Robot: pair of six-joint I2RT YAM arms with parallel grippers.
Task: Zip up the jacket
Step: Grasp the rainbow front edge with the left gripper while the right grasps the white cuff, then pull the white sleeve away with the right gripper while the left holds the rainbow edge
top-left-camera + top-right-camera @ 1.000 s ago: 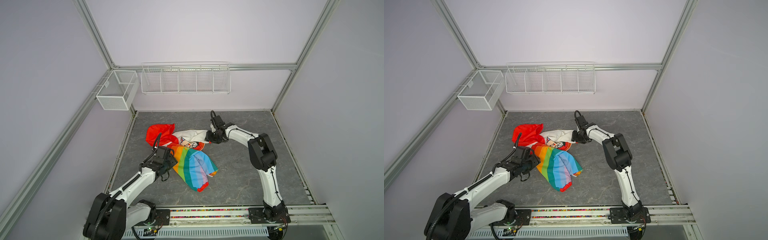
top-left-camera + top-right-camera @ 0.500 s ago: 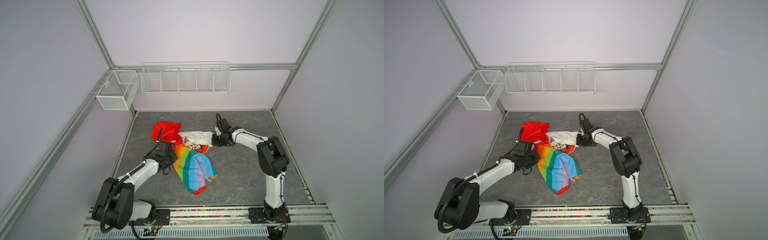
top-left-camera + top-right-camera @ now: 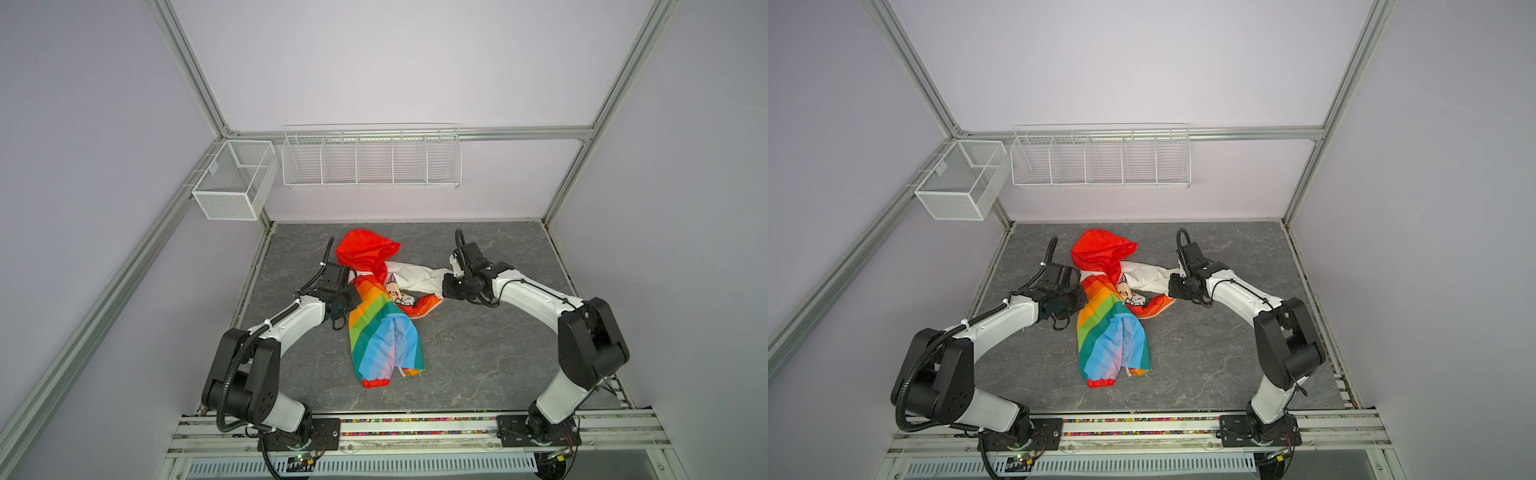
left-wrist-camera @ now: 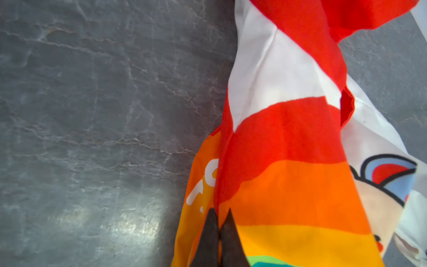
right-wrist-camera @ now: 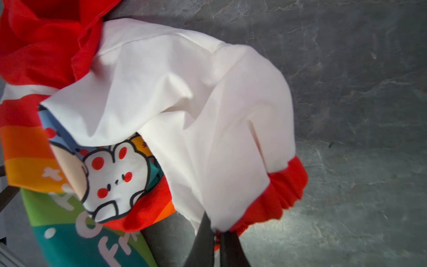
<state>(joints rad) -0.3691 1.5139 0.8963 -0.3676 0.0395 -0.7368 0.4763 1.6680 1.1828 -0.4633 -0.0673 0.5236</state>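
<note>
- The jacket [image 3: 384, 320] is lying crumpled approx mid-table, on the grey stone-look table [image 3: 478, 353], btwn the 2 arms.
- Its red hood [image 3: 365, 249] is puffing up toward the back wall. The rainbow half [image 3: 1113, 340] is trailing toward the front rail and ending in a red cuff [image 3: 376, 382].
- The white half is stretching out to the right side, w/ a cartoon bunny [image 5: 115, 175] showing in the folds.
- The left gripper [image 4: 220, 213] is sitting at the jacket's left edge. Its fingers are pressing together, pinching the orange band of rainbow fabric just beside some white lettering [image 4: 208, 182].
- The right gripper [image 5: 217, 227] is sitting at the far right end of the white sleeve [image 5: 219, 115]. Its fingers are squeezing tight on the fabric right by the sleeve's red cuff [image 5: 284, 191].
- Can't make out the zipper from any angle.
- 2 white wire baskets [image 3: 372, 160] are hanging up on the frame at the back, well apart from the jacket.
</note>
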